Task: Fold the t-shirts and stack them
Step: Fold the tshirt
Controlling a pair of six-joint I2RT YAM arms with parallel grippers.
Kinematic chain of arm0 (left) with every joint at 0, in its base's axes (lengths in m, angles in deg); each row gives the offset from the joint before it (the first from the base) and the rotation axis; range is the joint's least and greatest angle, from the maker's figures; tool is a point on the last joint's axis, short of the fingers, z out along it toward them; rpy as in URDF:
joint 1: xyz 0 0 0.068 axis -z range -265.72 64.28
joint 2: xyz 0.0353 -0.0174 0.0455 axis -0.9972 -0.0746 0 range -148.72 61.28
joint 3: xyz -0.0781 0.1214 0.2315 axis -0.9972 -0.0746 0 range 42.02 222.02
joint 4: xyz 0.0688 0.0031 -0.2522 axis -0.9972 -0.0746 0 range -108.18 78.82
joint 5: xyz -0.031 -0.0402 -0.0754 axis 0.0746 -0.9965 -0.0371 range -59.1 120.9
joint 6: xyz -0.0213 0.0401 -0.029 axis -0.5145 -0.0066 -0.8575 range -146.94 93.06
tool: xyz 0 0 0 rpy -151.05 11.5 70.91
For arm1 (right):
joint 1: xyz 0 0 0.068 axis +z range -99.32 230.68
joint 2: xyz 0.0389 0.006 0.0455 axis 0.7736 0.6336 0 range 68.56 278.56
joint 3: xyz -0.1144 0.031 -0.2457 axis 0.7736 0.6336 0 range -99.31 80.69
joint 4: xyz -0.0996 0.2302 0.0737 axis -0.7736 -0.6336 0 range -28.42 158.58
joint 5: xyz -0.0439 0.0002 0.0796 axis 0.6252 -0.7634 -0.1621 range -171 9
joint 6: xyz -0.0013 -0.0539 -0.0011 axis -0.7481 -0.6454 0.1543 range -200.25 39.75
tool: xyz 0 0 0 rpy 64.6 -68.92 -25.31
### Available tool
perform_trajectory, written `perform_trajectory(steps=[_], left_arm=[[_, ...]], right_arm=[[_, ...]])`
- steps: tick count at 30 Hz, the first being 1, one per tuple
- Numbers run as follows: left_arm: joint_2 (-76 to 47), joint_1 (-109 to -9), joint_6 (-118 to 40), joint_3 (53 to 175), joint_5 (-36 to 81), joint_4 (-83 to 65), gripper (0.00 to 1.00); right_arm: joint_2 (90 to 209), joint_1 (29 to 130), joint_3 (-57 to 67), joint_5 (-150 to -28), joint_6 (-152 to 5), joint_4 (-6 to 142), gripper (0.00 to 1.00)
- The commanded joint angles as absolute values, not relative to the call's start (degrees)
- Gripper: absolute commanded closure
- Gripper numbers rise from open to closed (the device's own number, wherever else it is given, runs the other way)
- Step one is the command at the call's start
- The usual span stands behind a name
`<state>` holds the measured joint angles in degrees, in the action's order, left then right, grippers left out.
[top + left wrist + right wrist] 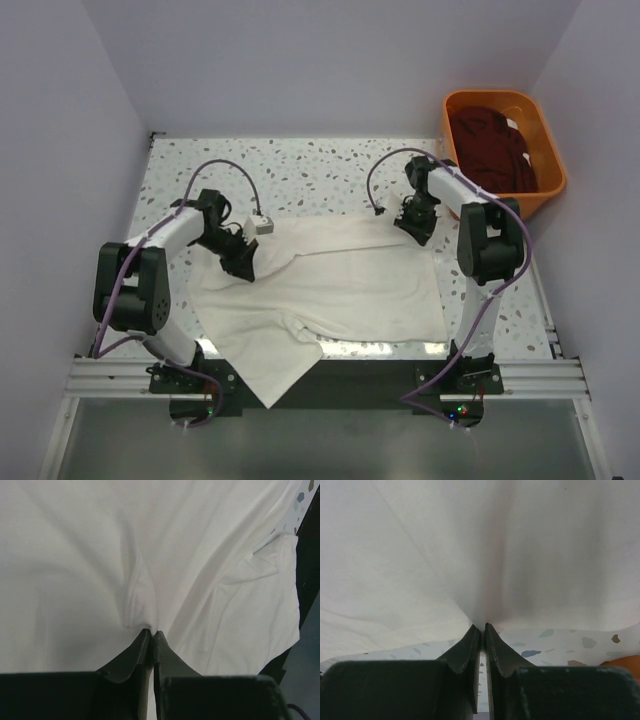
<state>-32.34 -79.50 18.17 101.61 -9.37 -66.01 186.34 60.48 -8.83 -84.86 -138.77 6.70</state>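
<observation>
The left claw (151,632) and right claw (482,626) each pinch the white shirt (340,285) tight; the first fold probably needs matched, level travel.

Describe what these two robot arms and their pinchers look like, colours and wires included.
Both the left arm and right arm have white tubular sections joined by chunky black joints, with a thin purple cable looping along each. The left gripper and right gripper are black, each with two tapered fingers.

top: overhead, far | wrists: close, forward | shared: cream shirt (340,285)
</observation>
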Motion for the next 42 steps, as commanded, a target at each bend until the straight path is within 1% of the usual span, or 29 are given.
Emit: perform_trajectory(steps=[1,2,4,5,7,8,9,12,15,18,21,22,28,31,36,37,38,40,42], left_arm=[[-29.60,-77.11,14.29,99.15,-11.72,-62.86,0.88],[-29.08,-76.76,14.11,98.80,-11.81,-62.94,0.81],[-28.72,-76.23,15.07,98.62,-12.16,-63.73,0.77],[-28.11,-76.23,15.34,98.71,-12.34,-64.34,0.72],[-27.58,-76.14,16.12,99.50,-13.21,-65.05,0.69],[-27.49,-76.14,16.56,100.02,-13.83,-66.45,0.64],[-27.49,-76.23,16.92,101.16,-14.88,-67.07,0.63],[-26.96,-76.31,15.44,102.48,-14.46,-66.64,0.60],[-26.70,-76.32,11.66,102.66,-11.99,-62.95,0.59],[-27.22,-76.23,8.75,102.40,-12.16,-60.22,0.53],[-28.54,-75.88,7.08,101.88,-13.13,-58.29,0.51],[-29.41,-75.70,6.64,101.79,-13.39,-57.50,0.47],[-30.91,-73.42,5.15,99.86,-12.34,-55.04,0.40],[-31.88,-72.10,4.88,98.45,-11.37,-54.16,0.41],[-33.02,-70.34,3.39,98.27,-9.71,-53.28,0.43],[-33.20,-70.08,3.39,98.36,-9.44,-53.28,0.47],[-33.37,-69.64,3.56,98.36,-9.18,-53.19,0.50],[-33.72,-68.94,3.74,98.36,-8.83,-53.80,0.56],[-34.17,-67.79,4.09,98.18,-8.65,-54.33,0.57]], right_arm=[[183.44,60.61,-8.17,-82.94,-140.28,7.76,0.89],[183.44,60.61,-8.08,-82.85,-140.36,7.85,0.88],[183.44,60.61,-7.82,-82.68,-140.63,7.94,0.85],[183.52,60.61,-7.73,-82.50,-140.63,8.29,0.84],[183.79,60.53,-7.82,-82.41,-140.28,8.38,0.75],[183.88,60.61,-8.16,-82.41,-140.02,8.38,0.71],[184.31,60.61,-8.86,-82.50,-139.67,8.12,0.67],[184.49,60.61,-10.71,-82.94,-138.53,7.24,0.62],[184.40,60.44,-13.43,-84.69,-136.77,5.22,0.64],[184.49,60.44,-15.90,-87.33,-135.19,2.85,0.64],[183.97,60.44,-15.29,-87.68,-135.09,2.84,0.64],[183.96,60.44,-15.03,-87.68,-135.00,3.01,0.64],[184.58,60.79,-12.83,-87.33,-134.65,4.42,0.64],[184.93,61.05,-11.77,-86.98,-134.74,5.04,0.69],[185.20,61.58,-10.54,-86.37,-135.35,5.04,0.71],[185.20,61.67,-10.45,-86.19,-135.44,5.13,0.73],[185.20,61.67,-10.54,-85.93,-135.62,5.21,0.78],[185.46,61.67,-10.80,-85.58,-135.71,5.04,0.82],[185.63,61.75,-11.16,-85.14,-135.97,4.86,0.87]])
